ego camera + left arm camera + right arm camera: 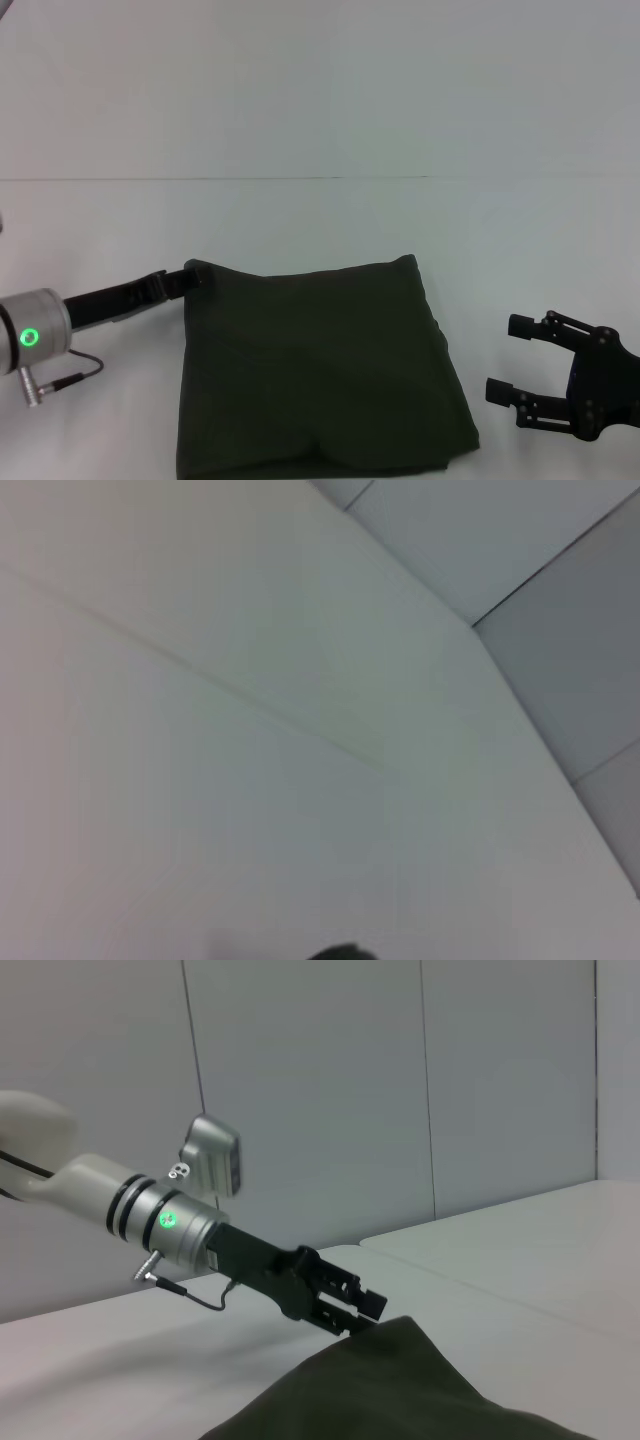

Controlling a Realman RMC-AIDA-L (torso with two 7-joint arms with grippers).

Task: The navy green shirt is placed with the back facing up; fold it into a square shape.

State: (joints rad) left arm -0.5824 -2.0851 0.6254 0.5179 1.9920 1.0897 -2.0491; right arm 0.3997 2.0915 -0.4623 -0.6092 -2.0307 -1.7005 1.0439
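We see the navy green shirt (320, 370) lying on the white table (320, 120), folded into a roughly square, dark olive block with its plain side up and a few soft creases across it. Our left claw (190, 278) reaches in low from the left and sits at the shirt's far left corner, its fingers opening at the edge of the cloth there; the right wrist view shows the same claw (362, 1312) at that raised corner of the shirt (400, 1390), with the green light glowing on the arm's silver wrist (170, 1222). Our right claw (515, 375) rests to the right of the shirt, near its right edge but clear of it, with its two black fingers (522, 325) spread apart and holding nothing. The left wrist view shows mostly bare table surface (250, 730).
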